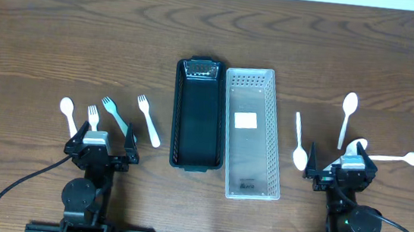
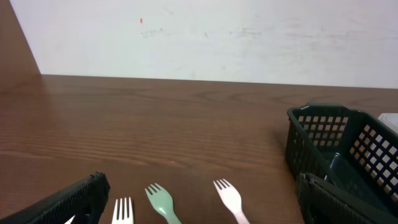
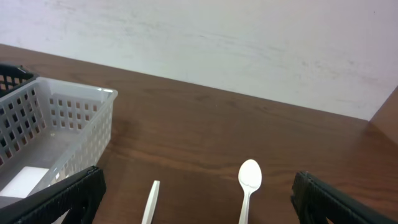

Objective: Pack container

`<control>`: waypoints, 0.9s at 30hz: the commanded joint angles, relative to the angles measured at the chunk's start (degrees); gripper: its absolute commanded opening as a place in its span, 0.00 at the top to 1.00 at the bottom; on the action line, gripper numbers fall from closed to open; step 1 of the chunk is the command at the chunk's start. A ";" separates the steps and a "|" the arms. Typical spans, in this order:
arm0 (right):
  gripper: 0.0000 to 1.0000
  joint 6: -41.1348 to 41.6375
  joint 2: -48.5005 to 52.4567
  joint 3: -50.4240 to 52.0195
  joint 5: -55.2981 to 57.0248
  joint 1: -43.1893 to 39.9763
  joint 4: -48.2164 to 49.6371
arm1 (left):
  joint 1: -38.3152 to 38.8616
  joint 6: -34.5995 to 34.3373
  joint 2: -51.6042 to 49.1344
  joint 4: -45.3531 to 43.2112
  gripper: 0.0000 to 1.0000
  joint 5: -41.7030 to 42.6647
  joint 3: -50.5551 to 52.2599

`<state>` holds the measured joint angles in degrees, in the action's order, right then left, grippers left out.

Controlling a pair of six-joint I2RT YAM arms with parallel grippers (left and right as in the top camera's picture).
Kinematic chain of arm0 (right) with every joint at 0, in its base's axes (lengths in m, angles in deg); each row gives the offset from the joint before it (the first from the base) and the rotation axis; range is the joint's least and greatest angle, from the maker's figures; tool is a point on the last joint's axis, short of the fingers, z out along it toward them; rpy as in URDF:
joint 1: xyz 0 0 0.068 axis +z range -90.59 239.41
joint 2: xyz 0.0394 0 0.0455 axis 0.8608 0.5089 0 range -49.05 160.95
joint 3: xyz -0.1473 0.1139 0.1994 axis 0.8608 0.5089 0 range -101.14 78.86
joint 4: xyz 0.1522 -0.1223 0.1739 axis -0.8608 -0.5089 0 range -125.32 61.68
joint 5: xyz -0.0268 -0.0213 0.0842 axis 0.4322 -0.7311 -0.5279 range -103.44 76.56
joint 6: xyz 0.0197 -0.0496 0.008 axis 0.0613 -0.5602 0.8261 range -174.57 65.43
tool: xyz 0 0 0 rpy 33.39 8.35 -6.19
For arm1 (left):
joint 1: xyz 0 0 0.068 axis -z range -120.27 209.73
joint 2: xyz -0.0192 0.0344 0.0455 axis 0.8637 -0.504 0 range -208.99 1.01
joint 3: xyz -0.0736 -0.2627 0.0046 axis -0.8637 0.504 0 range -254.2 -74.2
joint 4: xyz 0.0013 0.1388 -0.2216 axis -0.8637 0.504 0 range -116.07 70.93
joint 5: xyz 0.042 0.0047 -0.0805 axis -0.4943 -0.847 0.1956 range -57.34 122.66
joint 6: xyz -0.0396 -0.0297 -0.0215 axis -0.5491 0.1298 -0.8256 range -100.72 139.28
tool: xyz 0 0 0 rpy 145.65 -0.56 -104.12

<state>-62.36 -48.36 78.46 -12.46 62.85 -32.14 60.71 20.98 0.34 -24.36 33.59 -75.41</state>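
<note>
Overhead view, read from the arm bases outward. Left end effector (image 1: 103, 147) and right end effector (image 1: 341, 168) sit at the near edge of the surface (image 1: 48, 24), each with jaws spread wide and holding nothing. Just beyond the left one lie a white spoon (image 1: 68, 116), a white fork (image 1: 93, 116), a pale green fork (image 1: 114, 115) and a second white fork (image 1: 148, 121), fanned close together. The likely fault here is a closure that catches two handles at once or knocks a neighbour askew. Beyond the right one lie an inner spoon (image 1: 299, 144) with its bowl toward the arm, a middle spoon (image 1: 348, 118) with its bowl away, and a crosswise spoon (image 1: 397, 158). What looks like a further spoon bowl (image 1: 356, 146) shows partly under that end effector, where a descent could press on it or flick it aside. All the cutlery lies flat, so fingertips set too high would probably slip off, and set too low would scrape the wood. Between the two groups, and reaching farthest, the black basket (image 1: 199, 115) and clear perforated basket (image 1: 252, 132) stand side by side with long walls touching and no cutlery visible in either. A piece released crosswise may bridge a rim, and a bump to one basket would likely shove the other.
</note>
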 commanded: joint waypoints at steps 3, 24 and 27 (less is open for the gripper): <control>0.01 5.49 -0.31 0.09 -0.33 -0.39 0.00 | -0.02 -4.57 0.09 2.58 0.02 -0.90 0.85; 0.01 14.99 43.10 -40.30 0.31 -10.62 -28.17 | -0.02 -9.14 -47.47 33.55 0.02 -0.90 -47.69; 0.01 14.99 53.99 -51.56 -0.35 -12.74 -38.82 | -0.02 -9.51 -56.22 42.07 0.02 -0.20 -55.78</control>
<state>-48.22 -2.77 36.01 -10.74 52.12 -65.60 60.71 12.24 -49.73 13.54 33.55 -124.74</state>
